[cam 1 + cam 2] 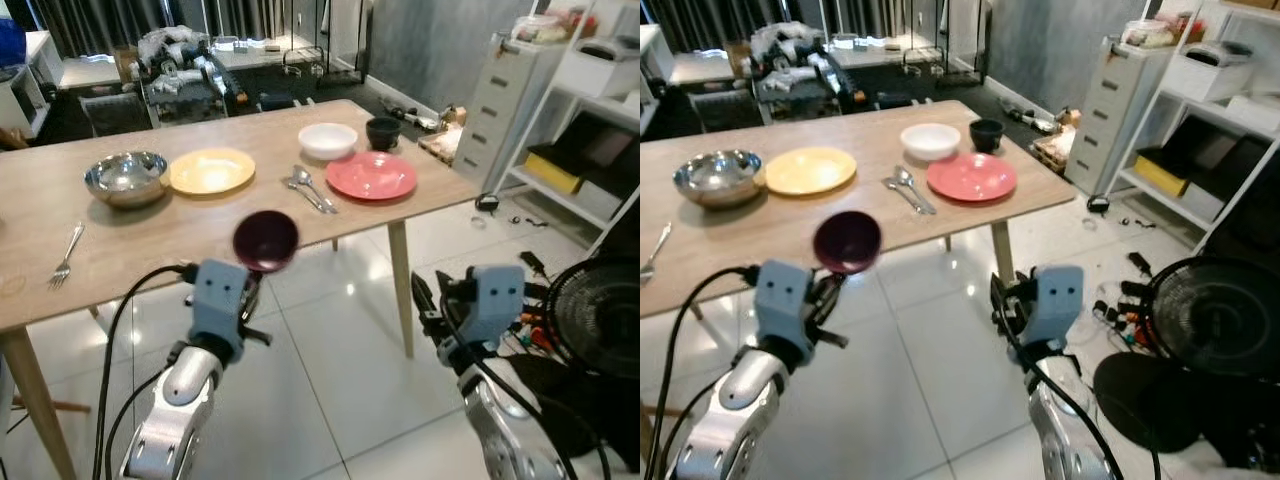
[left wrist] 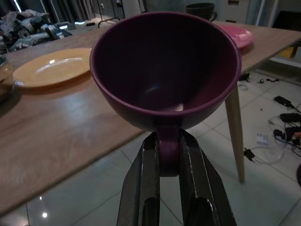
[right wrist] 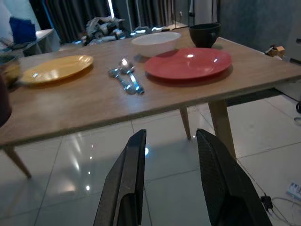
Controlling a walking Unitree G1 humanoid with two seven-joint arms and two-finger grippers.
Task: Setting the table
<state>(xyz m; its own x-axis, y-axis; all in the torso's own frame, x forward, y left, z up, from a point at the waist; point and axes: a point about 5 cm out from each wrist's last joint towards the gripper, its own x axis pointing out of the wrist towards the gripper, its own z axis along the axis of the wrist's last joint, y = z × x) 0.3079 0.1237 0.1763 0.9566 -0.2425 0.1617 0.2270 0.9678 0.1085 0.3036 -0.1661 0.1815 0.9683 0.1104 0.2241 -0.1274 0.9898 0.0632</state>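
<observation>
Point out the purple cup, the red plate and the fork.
purple cup [image 2: 164, 66], left wrist view, inside of the bowl
red plate [image 1: 371, 175], left eye view, middle of the plate
fork [image 1: 67, 256], left eye view, middle of the handle

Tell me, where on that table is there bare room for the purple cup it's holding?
The near edge is bare, from the fork across to below the spoons and red plate. The far side is crowded: steel bowl, yellow plate, white bowl, dark cup. The left gripper holds the purple cup.
</observation>
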